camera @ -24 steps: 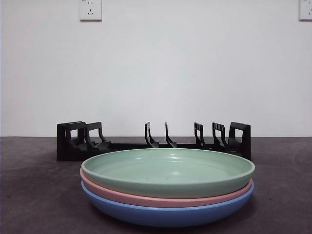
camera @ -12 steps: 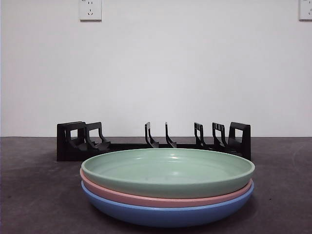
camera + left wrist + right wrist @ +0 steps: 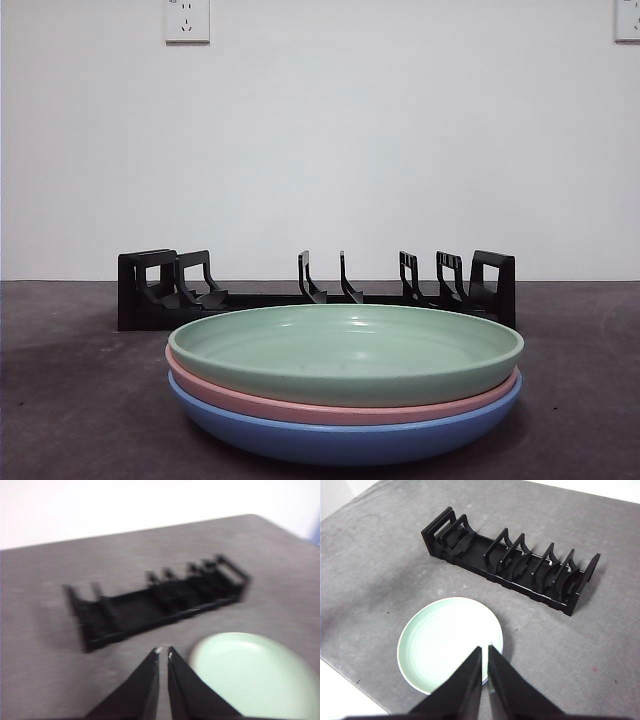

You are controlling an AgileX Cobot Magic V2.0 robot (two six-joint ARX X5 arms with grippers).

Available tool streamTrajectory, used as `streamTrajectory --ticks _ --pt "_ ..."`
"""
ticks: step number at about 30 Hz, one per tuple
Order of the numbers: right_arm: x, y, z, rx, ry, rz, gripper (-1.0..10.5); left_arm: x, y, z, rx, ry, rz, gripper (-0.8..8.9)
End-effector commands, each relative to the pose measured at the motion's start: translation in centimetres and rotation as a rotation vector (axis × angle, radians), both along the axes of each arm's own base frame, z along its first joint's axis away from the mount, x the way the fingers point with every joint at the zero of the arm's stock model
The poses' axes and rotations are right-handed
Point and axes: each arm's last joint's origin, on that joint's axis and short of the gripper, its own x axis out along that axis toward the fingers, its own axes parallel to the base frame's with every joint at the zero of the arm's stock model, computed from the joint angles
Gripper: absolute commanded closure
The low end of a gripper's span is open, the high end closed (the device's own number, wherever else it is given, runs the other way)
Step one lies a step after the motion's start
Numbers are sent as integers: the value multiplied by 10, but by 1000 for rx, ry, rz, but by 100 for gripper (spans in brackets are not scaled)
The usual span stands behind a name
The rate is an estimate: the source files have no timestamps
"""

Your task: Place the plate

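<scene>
A stack of three plates stands near the camera in the front view: a green plate (image 3: 345,350) on top, a pink plate (image 3: 330,408) under it, a blue plate (image 3: 345,440) at the bottom. A black slotted plate rack (image 3: 320,290) stands empty behind the stack. My left gripper (image 3: 163,651) is shut and empty, high above the table between the rack (image 3: 155,597) and the green plate (image 3: 255,672); its picture is blurred. My right gripper (image 3: 484,648) is shut and empty, high above the green plate's (image 3: 447,642) edge, with the rack (image 3: 512,560) beyond. Neither gripper shows in the front view.
The dark grey table (image 3: 70,400) meets a white wall with two sockets (image 3: 187,20). The table's near edge (image 3: 350,677) runs close to the plates in the right wrist view.
None in the plates or the rack; the front view has shifted by barely a pixel.
</scene>
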Motion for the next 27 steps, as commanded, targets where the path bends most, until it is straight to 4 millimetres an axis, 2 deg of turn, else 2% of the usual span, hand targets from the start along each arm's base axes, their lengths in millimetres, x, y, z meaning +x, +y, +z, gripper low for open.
streamTrajectory --ticks 1,3,6,9,12,18,27 --pt "-1 0 5 22 -15 5 928 5 6 -48 36 -70 68 787" --pt "-1 0 5 22 -15 5 928 5 12 -79 21 -88 134 787" --pt "-1 0 5 22 -15 5 928 6 18 -115 19 -109 198 787" --pt "-1 0 5 22 -15 5 928 6 22 -140 2 -103 248 787" --pt "-1 0 5 22 -15 5 928 7 26 -156 -32 -71 335 787" --pt "-1 0 5 22 -15 5 928 9 30 -172 -18 -86 416 787" --pt "-1 0 5 22 -15 5 928 10 31 -173 -7 -120 444 787"
